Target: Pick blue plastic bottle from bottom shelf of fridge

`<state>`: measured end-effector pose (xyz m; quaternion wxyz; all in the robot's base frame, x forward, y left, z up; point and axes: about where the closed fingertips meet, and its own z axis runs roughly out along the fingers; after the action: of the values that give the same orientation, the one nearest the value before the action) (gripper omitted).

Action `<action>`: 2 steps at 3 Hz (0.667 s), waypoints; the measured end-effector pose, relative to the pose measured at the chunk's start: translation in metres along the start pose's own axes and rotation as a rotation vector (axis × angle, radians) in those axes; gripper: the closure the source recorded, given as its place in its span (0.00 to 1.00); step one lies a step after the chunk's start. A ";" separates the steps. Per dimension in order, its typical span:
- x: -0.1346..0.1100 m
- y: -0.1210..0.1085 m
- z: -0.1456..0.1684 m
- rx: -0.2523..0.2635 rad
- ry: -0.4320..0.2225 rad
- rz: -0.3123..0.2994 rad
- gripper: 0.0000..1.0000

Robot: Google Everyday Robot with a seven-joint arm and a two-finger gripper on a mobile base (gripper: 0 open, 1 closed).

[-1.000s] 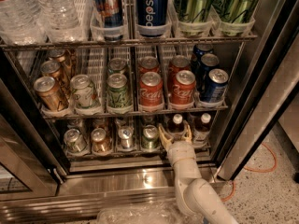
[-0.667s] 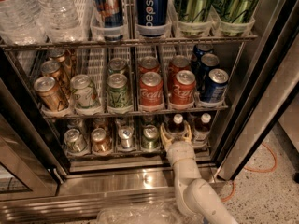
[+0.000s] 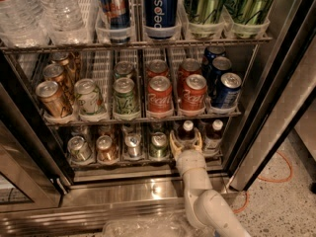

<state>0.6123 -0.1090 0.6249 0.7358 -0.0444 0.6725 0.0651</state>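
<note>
camera view: the fridge [image 3: 123,194] stands open and fills the frame, with three wire racks showing. the top rack carries water bottles [image 3: 59,9] and tall cans, a pepsi can [image 3: 160,9] among them. the middle one holds rows of cans, including two red coca-cola cans [image 3: 159,97]. the bottom shelf [image 3: 118,166] is the low one just above the steel sill.

the pale robot arm [image 3: 197,181] rises from the lower edge of the frame and reaches into the right part of that bottom shelf. four small cans sit in the left lanes, the nearest being a green-topped can [image 3: 159,144] just beside the arm's wrist. to the right stand two small white-capped bottles of dark drink. the blue plastic bottle [image 3: 187,129] is the left of the pair, at the front of its lane, and the second bottle [image 3: 215,131] stands just beside it.

the gripper [image 3: 185,141] is at the bottle's body, its fingers [image 3: 173,143] spread apart with one on each side. whether they touch the plastic cannot be told.

the step in hand looks like the grasp itself. to do it well, the jaws should close squarely on the bottle's body below the cap, centred so that neither finger catches the green-topped can or the second bottle. a thin plastic bottle gives under pressure, so a firm but not crushing squeeze suits it. the rack above is close, so i judge the safest withdrawal is straight out along the lane, with only a slight lift.
</note>
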 end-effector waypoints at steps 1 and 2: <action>-0.012 0.004 -0.009 -0.008 -0.041 -0.013 1.00; -0.018 0.006 -0.019 -0.006 -0.080 -0.029 1.00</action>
<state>0.5916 -0.1069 0.6414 0.7628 -0.0537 0.6418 0.0583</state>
